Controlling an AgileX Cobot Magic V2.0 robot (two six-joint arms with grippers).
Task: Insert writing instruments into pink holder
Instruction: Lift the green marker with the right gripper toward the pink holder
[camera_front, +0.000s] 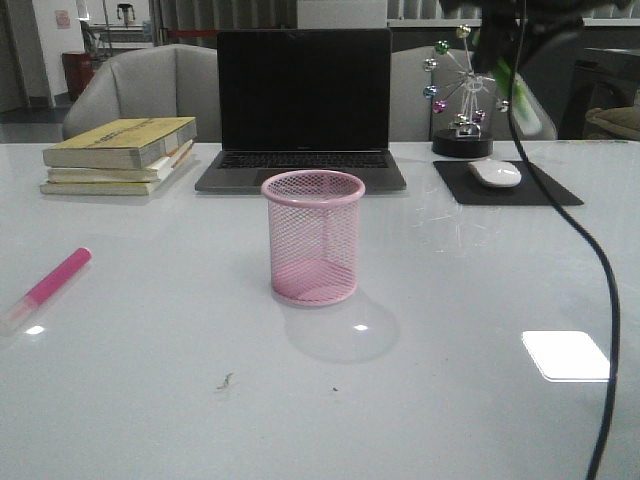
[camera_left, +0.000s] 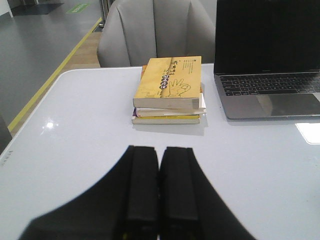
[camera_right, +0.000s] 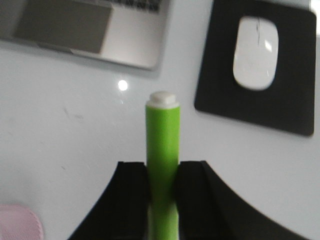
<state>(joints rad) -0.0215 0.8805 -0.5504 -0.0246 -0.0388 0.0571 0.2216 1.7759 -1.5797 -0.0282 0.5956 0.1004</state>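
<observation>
The right gripper is clamped on the lime green highlighter, its two black fingers pressed against the barrel on either side; the marker stands out beyond the fingertips and ends in a whitish tip. The left gripper has its fingers brought together with only a thin seam between them, and nothing is held there.

The front view shows the right gripper only as a dark, blurred shape at the upper right, raised above the table, with a streak of the green highlighter slanting down from it; the grip itself is clear only in the right wrist view, which also shows a white mouse on a black mouse pad, the corner of a laptop, and a sliver of the pink holder at the edge. The left wrist view shows the stack of books from above, beside the laptop.

The pink holder stands upright at the middle of the table in front of the laptop; it is a round wire-mesh cup with a solid rim and nothing inside. The pink highlighter lies flat near the table's left edge, well apart from the holder, its pale cap end toward the front.
</observation>
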